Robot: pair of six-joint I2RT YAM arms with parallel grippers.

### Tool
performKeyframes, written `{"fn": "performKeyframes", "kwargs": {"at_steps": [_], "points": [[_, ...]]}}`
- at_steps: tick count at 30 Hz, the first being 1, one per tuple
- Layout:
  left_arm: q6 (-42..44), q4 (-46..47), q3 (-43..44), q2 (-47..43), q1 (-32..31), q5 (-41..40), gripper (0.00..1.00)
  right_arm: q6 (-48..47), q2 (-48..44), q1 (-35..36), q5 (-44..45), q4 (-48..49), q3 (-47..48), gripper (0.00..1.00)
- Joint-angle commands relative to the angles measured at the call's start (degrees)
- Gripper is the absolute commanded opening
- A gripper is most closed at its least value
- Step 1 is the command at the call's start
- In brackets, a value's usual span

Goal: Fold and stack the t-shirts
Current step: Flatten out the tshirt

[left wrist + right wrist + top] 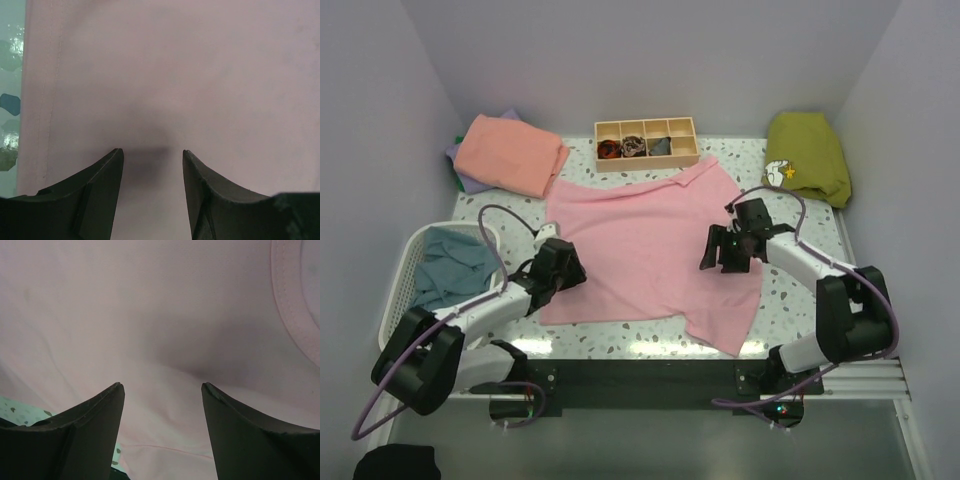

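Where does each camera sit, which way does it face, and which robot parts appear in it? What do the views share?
Top external: above and behind the arms, looking down on the table; both arms show, left gripper and right gripper over the pink t-shirt.
Left wrist: on the left arm, close above the shirt's stitched edge; its open fingers show.
Right wrist: on the right arm, close above the shirt's curved neckline; its open fingers show.
Shared: all see the pink t-shirt.

Six soft cotton garments: one pink t-shirt [640,250] spread flat under the left gripper [570,272] and right gripper [720,255]. One salmon-coral folded t-shirt [510,155] lies on one lavender t-shirt [470,182] and one green garment beyond the left gripper. One teal-blue t-shirt [450,265] is to that gripper's left. One olive-green garment [807,155] is beyond the right gripper. One white slatted plastic basket [405,280]; one eight-compartment wooden tray [647,127].
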Motion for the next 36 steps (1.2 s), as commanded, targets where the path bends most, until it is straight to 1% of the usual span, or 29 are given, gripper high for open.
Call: {"fn": "performKeyframes", "kwargs": {"at_steps": [1,5,8,9,11,12,13,15,18,19,20,22,23,25,27,28,29,31,32,33,34,35,36], "points": [[-2.09,2.32,-0.93,2.87,-0.16,0.04,0.56,1.25,4.66,0.97,0.48,3.77,-0.84,0.68],[-4.72,1.62,-3.13,2.26,-0.60,0.92,0.56,3.44,5.64,1.93,2.42,2.45,-2.76,0.68],[-7.53,0.31,-5.94,0.60,-1.21,2.50,0.56,8.88,2.48,3.95,2.68,3.41,-8.20,0.69],[-8.24,-0.48,-6.90,-0.02,-1.65,2.85,0.56,10.03,1.34,5.70,3.20,3.50,-11.01,0.68],[-10.17,-4.08,-7.79,-2.30,-2.26,3.21,0.56,13.37,-3.31,8.07,4.87,1.84,-13.48,0.69],[-10.79,-5.22,-8.84,-3.44,-2.79,3.03,0.56,14.51,-5.07,10.44,6.62,0.96,-15.50,0.69],[-9.40,-4.28,-9.80,-6.15,-3.58,4.77,0.59,17.05,-9.18,11.68,7.16,-0.79,-16.56,0.69],[-11.39,-5.57,-10.95,-8.71,-4.46,5.84,0.64,19.96,-13.67,14.83,8.39,-3.08,-19.63,0.69],[-12.82,-8.92,-12.00,-11.97,-6.57,6.45,0.64,25.75,-22.73,17.65,11.37,-9.40,-22.62,0.70],[-13.60,-9.80,-12.27,-13.20,-7.01,7.85,0.64,26.56,-25.01,18.01,13.04,-13.16,-23.24,0.70],[-14.21,-10.15,-12.88,-13.73,-7.54,8.47,0.64,27.26,-29.82,18.28,13.58,-15.20,-23.69,0.70],[-14.49,-10.51,-13.15,-15.31,-9.91,8.48,0.65,28.84,-33.98,18.19,15.59,-20.54,-24.30,0.71],[-14.40,-11.29,-12.46,-15.58,-10.61,7.78,0.66,29.29,-37.13,18.19,16.39,-21.88,-24.30,0.71],[-14.13,-12.27,-11.75,-15.23,-11.58,6.29,0.68,29.38,-39.53,18.19,17.09,-22.08,-23.52,0.72],[-13.61,-12.88,-10.17,-14.44,-11.85,4.89,0.68,28.51,-39.63,18.19,20.43,-21.46,-20.98,0.75],[-12.47,-13.14,-9.29,-14.00,-11.93,2.35,0.69,27.45,-38.93,18.28,21.05,-19.46,-19.66,0.75],[-11.42,-13.32,-6.76,-13.91,-11.94,1.02,0.69,26.66,-37.62,18.19,23.57,-18.48,-16.34,0.77],[-7.12,-13.76,-3.15,-13.56,-11.94,-3.90,0.71,23.76,-32.36,18.28,25.79,-14.37,-12.29,0.80],[-5.36,-13.33,0.78,-13.12,-11.94,-5.65,0.74,23.14,-29.98,18.19,29.63,-13.73,-7.91,0.85],[-3.34,-12.45,3.08,-12.25,-11.85,-10.02,0.76,21.83,-24.56,18.11,31.40,-13.03,-5.78,0.88],[-1.23,-12.88,5.63,-9.46,-11.67,-12.41,0.83,20.51,-21.99,17.84,32.47,-11.19,-3.58,0.89],[-0.43,-13.40,11.22,-7.60,-11.15,-14.18,0.95,19.28,-19.44,16.45,33.35,-10.48,1.05,0.89],[2.36,-13.15,13.98,-3.58,-9.14,-15.24,0.99,17.01,-16.54,15.48,33.10,-9.08,2.84,0.88]]}}
